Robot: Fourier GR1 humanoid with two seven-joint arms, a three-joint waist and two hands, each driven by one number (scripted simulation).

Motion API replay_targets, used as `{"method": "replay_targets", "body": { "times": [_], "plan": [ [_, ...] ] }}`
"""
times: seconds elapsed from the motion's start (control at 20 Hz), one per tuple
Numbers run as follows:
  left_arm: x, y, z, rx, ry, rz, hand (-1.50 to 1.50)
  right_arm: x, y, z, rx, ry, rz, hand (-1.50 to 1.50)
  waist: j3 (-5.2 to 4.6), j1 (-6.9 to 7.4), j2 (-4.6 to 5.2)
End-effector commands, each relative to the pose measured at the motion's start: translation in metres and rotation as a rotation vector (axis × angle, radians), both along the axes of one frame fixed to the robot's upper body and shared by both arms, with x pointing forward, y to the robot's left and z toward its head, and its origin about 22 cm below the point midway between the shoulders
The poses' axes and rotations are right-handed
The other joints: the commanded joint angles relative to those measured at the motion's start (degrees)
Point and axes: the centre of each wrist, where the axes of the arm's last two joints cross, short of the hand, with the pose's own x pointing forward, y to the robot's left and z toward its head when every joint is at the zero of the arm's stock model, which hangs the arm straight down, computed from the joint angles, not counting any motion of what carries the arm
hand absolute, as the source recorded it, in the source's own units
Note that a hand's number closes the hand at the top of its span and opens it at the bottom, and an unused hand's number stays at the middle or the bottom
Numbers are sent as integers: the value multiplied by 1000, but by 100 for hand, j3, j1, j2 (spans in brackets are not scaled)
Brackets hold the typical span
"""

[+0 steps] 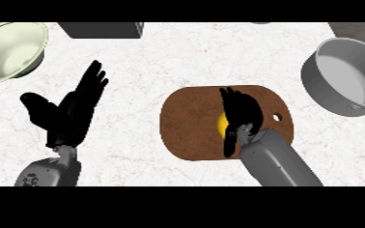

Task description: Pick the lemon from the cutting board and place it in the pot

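The cutting board point(196, 125) is reddish brown; on it the lemon point(221, 121) shows yellow beside the black right hand point(241, 113) with its grey forearm. Left of the board, the left hand point(68, 108) is black too. The counter point(178, 58) is white with faint marbled veins. Right of the board the pot point(342, 77) is grey; far left, a pale green bowl point(18, 48)

Two grey forearms come in from the lower edge, both smooth, blocky and matte. The left robot hand point(68, 111) is all black, long slim fingers and a broad thumb, joined to its forearm by a narrow grey wrist piece. There's a small dark marking on that left forearm, possibly a printed emblem, too small to read. The right robot hand point(239, 113) is black too, glossy-dark against its angular grey forearm.
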Motion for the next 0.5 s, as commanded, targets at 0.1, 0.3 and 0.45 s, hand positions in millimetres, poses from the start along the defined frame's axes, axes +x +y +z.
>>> {"method": "replay_targets", "body": {
  "times": [0.1,0.3,0.45],
  "plan": [
    [6,-3,-2,-12,-5,-8,0,3,3,-13,104,-32,67,150,1,3,6],
    [-15,2,-9,-9,2,-7,0,13,16,4,69,-83,94,150,0,21,-1],
    [-9,10,-8,0,13,-6,0,-5,26,-16,75,-102,101,150,0,5,-2]
  ]
}}
